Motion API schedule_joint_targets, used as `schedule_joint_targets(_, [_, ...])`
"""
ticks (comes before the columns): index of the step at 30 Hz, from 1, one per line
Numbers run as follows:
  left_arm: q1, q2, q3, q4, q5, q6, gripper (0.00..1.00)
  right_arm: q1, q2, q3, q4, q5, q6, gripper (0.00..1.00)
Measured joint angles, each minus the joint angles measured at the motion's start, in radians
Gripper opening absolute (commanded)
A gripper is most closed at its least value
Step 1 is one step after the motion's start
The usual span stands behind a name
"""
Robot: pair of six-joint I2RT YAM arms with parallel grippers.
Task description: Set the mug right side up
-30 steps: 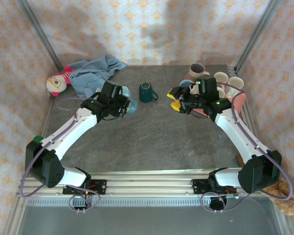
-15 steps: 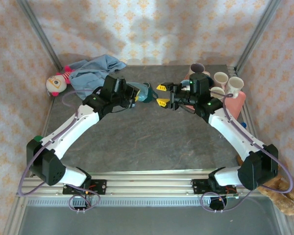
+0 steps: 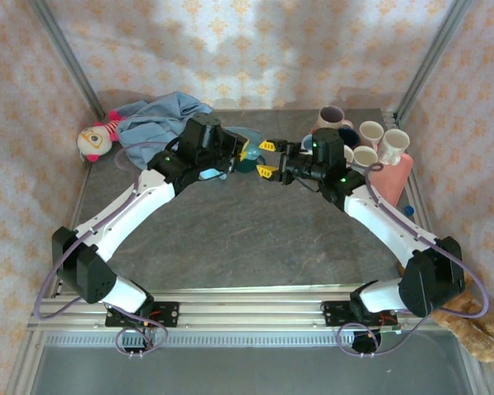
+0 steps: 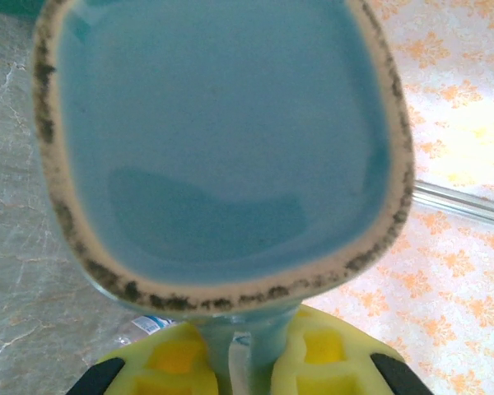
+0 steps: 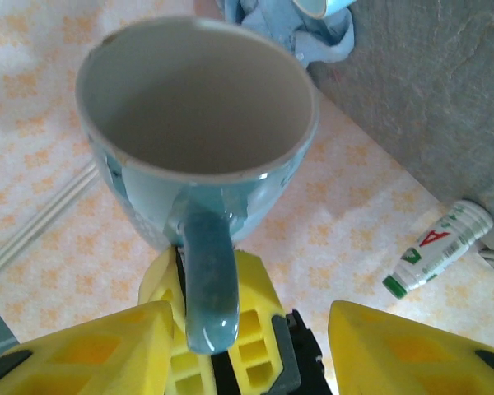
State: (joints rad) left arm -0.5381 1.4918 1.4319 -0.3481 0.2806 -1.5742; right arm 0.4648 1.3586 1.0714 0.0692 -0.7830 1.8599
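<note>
The left gripper (image 4: 239,354) holds the mug (image 5: 193,107) in the air over the back of the table (image 3: 255,222), between the two arms. Its pads are clamped on a narrow blue part, which looks like the handle (image 5: 210,288), though the close view leaves that unsure. The mug lies roughly on its side, with its mouth turned toward the right arm. That suggests it is partway through the turn: off the table, but not yet upright.

The right gripper (image 3: 267,159) faces the mug with its fingers apart, one on each side of the handle and touching nothing. This looks like a handover, because the left wrist may lack the reach to finish the roll. The right fingers must close on a part clear of the left pads, and the left should let go only once that grip is firm, or the mug could drop.
</note>
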Motion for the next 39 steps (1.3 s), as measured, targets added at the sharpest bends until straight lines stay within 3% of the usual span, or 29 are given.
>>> schedule_joint_targets(22, [-0.010,0.000,-0.001,0.026,-0.001,-0.045,0.00,0.053,0.043,-0.014,0.172,0.145,0.012,0.38])
schedule_joint_targets(34, [-0.012,0.001,-0.033,0.077,-0.010,-0.069,0.00,0.080,0.053,-0.016,0.212,0.210,0.012,0.00])
schedule_joint_targets(39, [-0.012,0.001,-0.047,0.100,-0.011,-0.079,0.00,0.085,0.053,-0.016,0.211,0.238,0.012,0.00])
